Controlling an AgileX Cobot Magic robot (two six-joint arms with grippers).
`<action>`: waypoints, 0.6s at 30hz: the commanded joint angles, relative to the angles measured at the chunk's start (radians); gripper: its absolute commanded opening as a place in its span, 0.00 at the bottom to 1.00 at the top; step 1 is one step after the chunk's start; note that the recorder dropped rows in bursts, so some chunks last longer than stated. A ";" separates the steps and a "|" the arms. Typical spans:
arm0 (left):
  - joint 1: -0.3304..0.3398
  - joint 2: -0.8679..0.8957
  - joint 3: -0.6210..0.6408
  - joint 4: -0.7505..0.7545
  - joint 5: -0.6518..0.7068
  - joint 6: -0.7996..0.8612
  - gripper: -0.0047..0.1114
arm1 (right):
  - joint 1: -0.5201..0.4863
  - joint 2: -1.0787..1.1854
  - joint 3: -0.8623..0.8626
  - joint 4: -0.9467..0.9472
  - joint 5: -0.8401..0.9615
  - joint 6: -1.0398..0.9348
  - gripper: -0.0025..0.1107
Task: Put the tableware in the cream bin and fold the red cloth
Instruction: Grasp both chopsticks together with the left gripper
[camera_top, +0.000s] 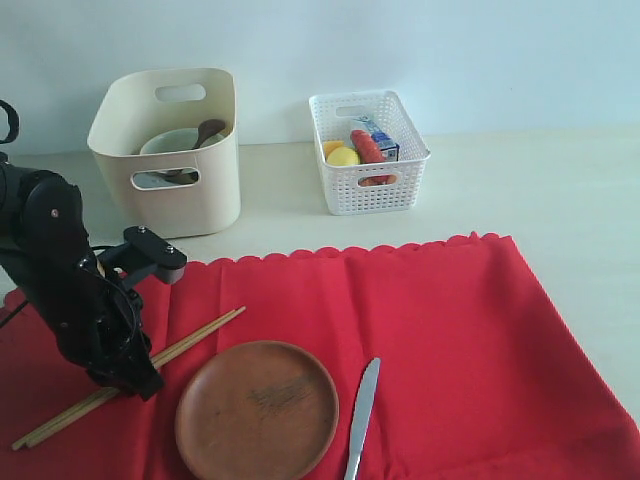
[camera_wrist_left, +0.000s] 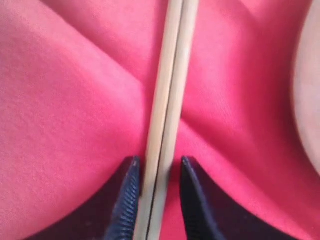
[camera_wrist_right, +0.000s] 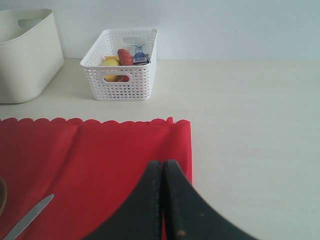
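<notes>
A large bright red cloth with a scalloped far edge covers the lower half of the exterior view and runs off its bottom and left edges. Bare pale table lies open to its right and behind it.

On the cloth at lower left, two long wooden chopsticks lie side by side on a diagonal. A round brown wooden plate sits at bottom centre, with a steel knife just to its right.

At upper left, beyond the cloth, stands the tall cream plastic bin, holding a white bowl and a brown wooden spoon. A white lattice basket of food stands at upper centre, apart from the bin.

The left gripper is low over the chopsticks. Its wrist view shows the jaws narrowly apart, one on each side of the pair, with the cloth creased beneath. The right gripper has its jaws pressed together on nothing, above the cloth's right edge.
</notes>
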 joint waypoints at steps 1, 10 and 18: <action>-0.002 0.005 -0.004 0.002 0.008 -0.011 0.29 | -0.003 -0.006 0.001 0.000 -0.004 0.000 0.02; -0.002 -0.019 -0.004 0.002 0.006 -0.031 0.04 | -0.003 -0.006 0.001 0.000 -0.004 0.000 0.02; -0.002 -0.074 -0.004 0.002 0.035 -0.044 0.04 | -0.003 -0.006 0.001 0.000 -0.004 -0.002 0.02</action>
